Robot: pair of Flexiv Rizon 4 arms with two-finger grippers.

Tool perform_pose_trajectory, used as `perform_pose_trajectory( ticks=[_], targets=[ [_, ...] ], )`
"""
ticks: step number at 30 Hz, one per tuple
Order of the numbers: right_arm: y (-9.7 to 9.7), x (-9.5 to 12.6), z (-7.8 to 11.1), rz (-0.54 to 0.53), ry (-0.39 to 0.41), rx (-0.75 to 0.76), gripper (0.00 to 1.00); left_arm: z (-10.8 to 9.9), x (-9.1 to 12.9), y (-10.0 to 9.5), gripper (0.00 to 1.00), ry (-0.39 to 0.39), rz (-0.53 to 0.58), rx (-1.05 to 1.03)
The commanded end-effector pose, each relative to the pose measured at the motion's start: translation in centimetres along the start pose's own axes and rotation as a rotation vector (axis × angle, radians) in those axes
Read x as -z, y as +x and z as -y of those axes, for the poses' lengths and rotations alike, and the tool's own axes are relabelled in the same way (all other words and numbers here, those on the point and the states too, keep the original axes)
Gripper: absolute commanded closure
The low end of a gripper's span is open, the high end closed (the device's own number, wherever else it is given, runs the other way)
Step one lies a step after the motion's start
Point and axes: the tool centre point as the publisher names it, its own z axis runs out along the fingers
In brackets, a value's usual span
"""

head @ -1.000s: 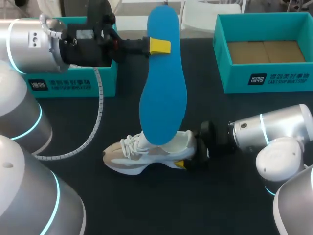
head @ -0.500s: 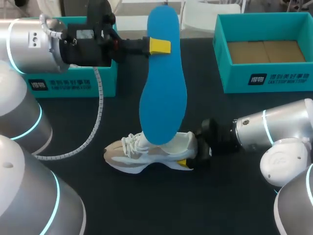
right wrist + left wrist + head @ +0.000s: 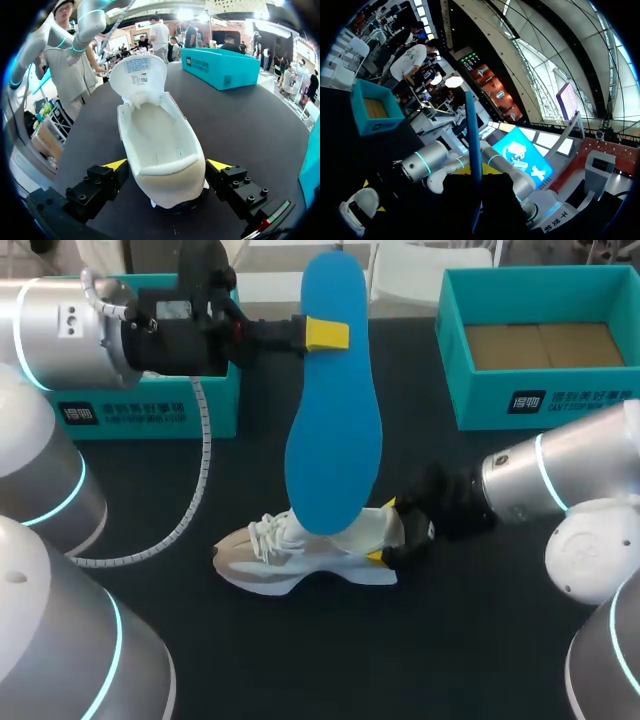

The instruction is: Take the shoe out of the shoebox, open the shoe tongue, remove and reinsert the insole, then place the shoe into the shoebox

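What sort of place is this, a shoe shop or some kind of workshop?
Probably a robot test or demo bench, not a shop: the left gripper holds a blue insole above a sneaker on a dark table, with teal shoeboxes behind.

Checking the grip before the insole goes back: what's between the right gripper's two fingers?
The heel of the shoe, in the right wrist view: it fills the right gripper, one finger against each side.

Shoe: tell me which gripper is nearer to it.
Right. The right gripper clasps the shoe at its heel; the left gripper is higher and farther back, holding the insole by its upper part.
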Motion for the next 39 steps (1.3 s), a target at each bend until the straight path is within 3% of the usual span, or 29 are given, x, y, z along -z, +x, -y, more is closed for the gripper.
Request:
perform_pose_trajectory(
  ticks=[1, 15, 19, 23, 32, 39],
  targets=[
    [1.0, 1.2, -0.8, 0.011, 0.299, -0.06, 0.0, 0.0, -0.2, -0.1, 1.0, 0.001, 0.0, 0.0],
    [1.0, 1.2, -0.8, 0.011, 0.299, -0.06, 0.0, 0.0, -0.2, -0.1, 1.0, 0.001, 0.0, 0.0],
    [0.8, 3.1, -1.6, 0.048, 0.37, -0.048, 0.0, 0.0, -0.2, -0.1, 1.0, 0.001, 0.0, 0.0],
    [1.0, 3.6, -2.5, 0.056, 0.425, -0.003, 0.0, 0.0, -0.2, -0.1, 1.0, 0.001, 0.0, 0.0],
    [1.3, 3.4, -4.4, 0.066, 0.554, 0.041, 0.0, 0.0, -0.2, -0.1, 1.0, 0.001, 0.0, 0.0],
    [1.2, 2.6, -4.5, 0.065, 0.577, 0.063, 0.0, 0.0, -0.2, -0.1, 1.0, 0.001, 0.0, 0.0]
  ],
)
